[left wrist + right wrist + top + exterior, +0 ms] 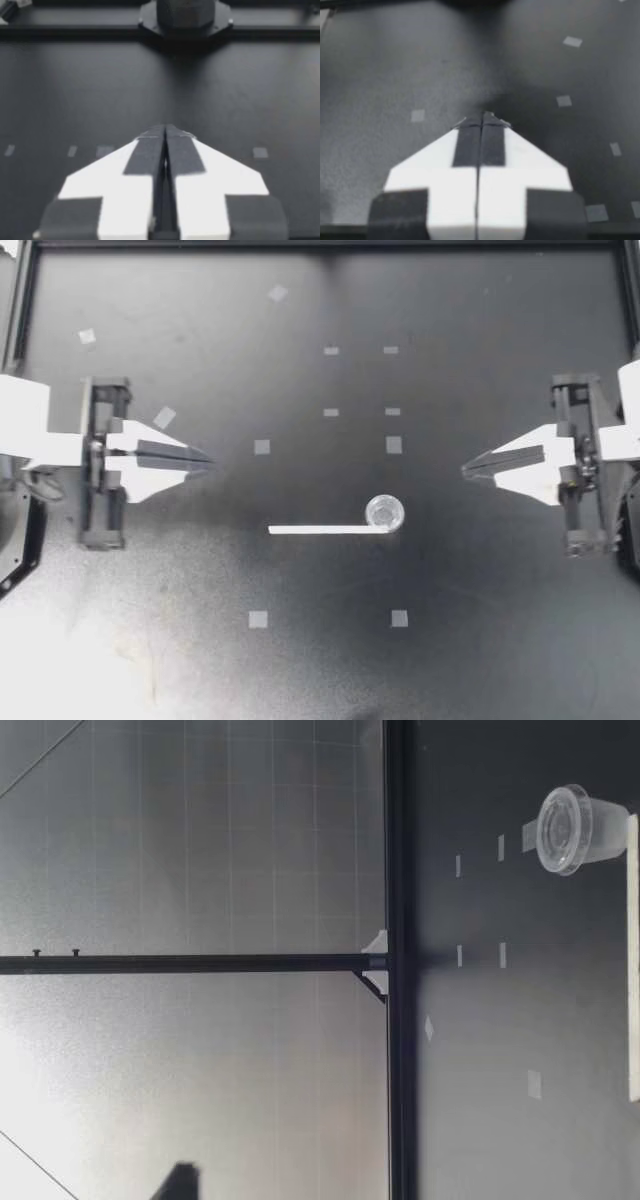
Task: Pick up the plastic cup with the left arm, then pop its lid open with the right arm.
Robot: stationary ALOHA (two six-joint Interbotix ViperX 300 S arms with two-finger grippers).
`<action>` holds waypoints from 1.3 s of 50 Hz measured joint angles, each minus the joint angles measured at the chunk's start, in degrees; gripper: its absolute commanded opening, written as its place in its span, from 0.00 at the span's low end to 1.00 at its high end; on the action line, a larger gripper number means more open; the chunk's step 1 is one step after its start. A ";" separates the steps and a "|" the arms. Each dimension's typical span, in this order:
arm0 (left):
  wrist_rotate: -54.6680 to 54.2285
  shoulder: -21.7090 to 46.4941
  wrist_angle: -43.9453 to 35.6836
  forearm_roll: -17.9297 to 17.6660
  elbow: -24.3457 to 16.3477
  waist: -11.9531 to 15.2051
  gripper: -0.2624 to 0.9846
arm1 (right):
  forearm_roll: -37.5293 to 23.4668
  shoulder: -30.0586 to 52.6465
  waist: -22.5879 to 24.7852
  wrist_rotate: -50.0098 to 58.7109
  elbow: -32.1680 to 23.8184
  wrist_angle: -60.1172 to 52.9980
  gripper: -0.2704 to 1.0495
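Your table point(480, 660) has a matt black top, faintly grainy, with a dull pale sheen where light washes over one near corner. The small cup point(384, 511) is clear, glossy plastic, thin-walled and see-through, with light glinting on its rim. The strip point(320, 530) looks flat and matt white, like paper or card; you cannot tell which. The little squares point(258, 619) on the table read as matt, pale tape. On your left gripper point(207, 459) and right gripper point(466, 471) the fingers point(125, 200) are smooth white, faced with matt black pads point(147, 155). The frame rail point(395, 840) looks like black metal with a satin finish, and the panel point(200, 850) beyond it is frosted and translucent.
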 measured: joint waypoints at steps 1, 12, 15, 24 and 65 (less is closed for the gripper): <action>-0.18 0.62 -0.09 0.00 -0.09 0.00 0.29 | 0.09 0.44 0.00 0.00 -0.09 0.00 0.15; -0.35 6.86 -1.76 0.00 -1.41 0.09 0.46 | 0.09 4.31 -0.09 0.00 -0.09 -0.09 0.15; -0.35 8.61 -2.37 0.00 -1.93 0.09 0.51 | 0.09 5.36 -0.09 0.09 -0.09 -0.18 0.15; -0.44 14.15 -4.75 0.00 -3.43 0.09 0.55 | 0.09 8.96 -0.09 0.18 -0.09 -0.53 0.15; -0.53 38.06 -5.36 0.00 -15.82 0.44 0.64 | 0.09 24.43 -0.09 3.96 -1.58 -4.83 0.15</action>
